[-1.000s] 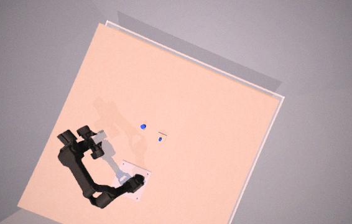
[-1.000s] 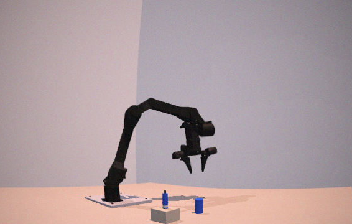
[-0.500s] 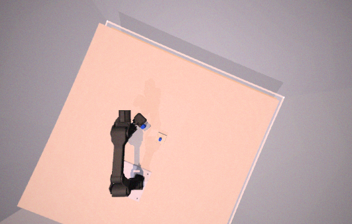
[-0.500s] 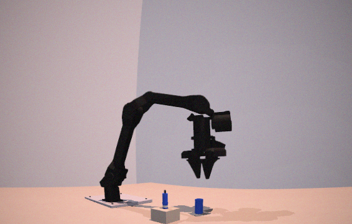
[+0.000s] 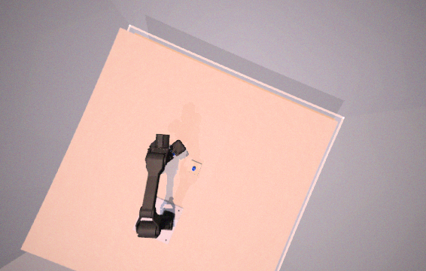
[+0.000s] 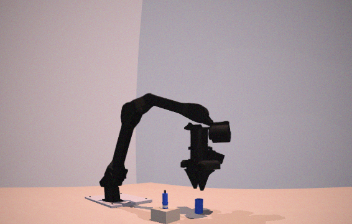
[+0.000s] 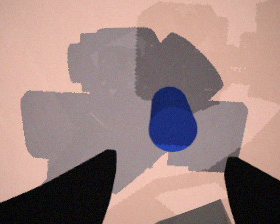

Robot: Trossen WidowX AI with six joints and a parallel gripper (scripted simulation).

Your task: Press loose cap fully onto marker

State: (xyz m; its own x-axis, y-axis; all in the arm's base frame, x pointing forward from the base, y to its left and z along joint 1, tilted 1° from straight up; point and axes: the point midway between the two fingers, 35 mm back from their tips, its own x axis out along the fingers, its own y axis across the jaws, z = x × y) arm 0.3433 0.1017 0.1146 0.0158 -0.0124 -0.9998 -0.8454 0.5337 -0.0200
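Note:
The blue cap [image 5: 173, 153] [image 6: 198, 206] [image 7: 172, 129] stands upright on the table, partly hidden by the arm in the top view. The blue marker [image 5: 193, 168] [image 6: 165, 199] stands upright in the pale holder block [image 5: 198, 165] [image 6: 163, 215], its dark tip bare and pointing up. My gripper [image 6: 198, 189] [image 7: 171, 163] is open and empty, pointing down with its fingertips a little above the cap. In the wrist view the cap shows just beyond the fingertips, about midway between them sideways, with its round top towards the camera.
The holder block with the upright marker stands close beside the cap, to its left in the exterior view. The arm's white base plate [image 5: 175, 214] [image 6: 132, 200] is bolted down behind. A dark grey corner shows at the wrist view's bottom edge; what it is is unclear.

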